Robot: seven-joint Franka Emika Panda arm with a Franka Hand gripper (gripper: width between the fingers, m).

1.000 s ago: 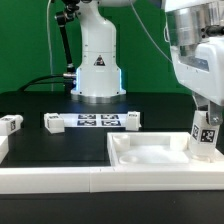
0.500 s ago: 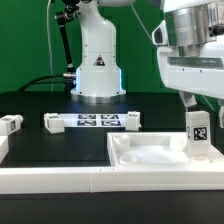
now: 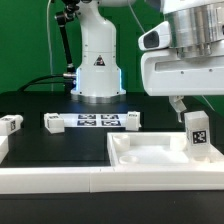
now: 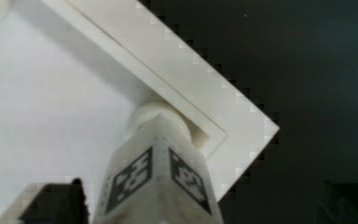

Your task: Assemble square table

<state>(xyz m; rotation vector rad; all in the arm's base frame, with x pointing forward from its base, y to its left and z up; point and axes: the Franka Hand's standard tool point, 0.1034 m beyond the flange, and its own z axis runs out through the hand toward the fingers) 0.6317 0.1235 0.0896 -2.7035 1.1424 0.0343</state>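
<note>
White plastic fills the near part of the exterior view. The square tabletop (image 3: 150,152) lies flat on the black table (image 3: 30,105) at about five o'clock, with its recessed face up and a raised rim all round. In its corner toward three o'clock stands an upright leg (image 3: 197,135), a short white block with a black-and-white tag facing the camera. It leans slightly to the left, with its foot set inside the recess close against the rim.

At the leg's twelve o'clock the gripper (image 3: 197,106) hangs under the arm's bulky white wrist housing (image 3: 185,55). One pale grey finger (image 3: 178,103) shows just off the top of the block at its ten o'clock; the other cannot be made out in this view.

The wrist view looks down the length of the tagged leg (image 4: 158,180) onto the tabletop's corner (image 4: 247,110). A dark fingertip (image 4: 51,203) stands off to one side of the block with a clear gap, and a fainter dark shape sits on the other side. The fingers are spread wide and grasp nothing — the leg stands free of them.

Farther back, near the centre, the marker board (image 3: 90,121) lies flat, with one loose leg (image 3: 53,123) at its nine o'clock end and another (image 3: 131,118) at its three o'clock end. A third loose leg (image 3: 10,124) sits well apart, at the frame's nine o'clock. The robot base (image 3: 97,60) rises at twelve o'clock before a green backdrop (image 3: 30,40). The long white border wall (image 3: 50,182) runs along the near edge — just in front of the tabletop.
</note>
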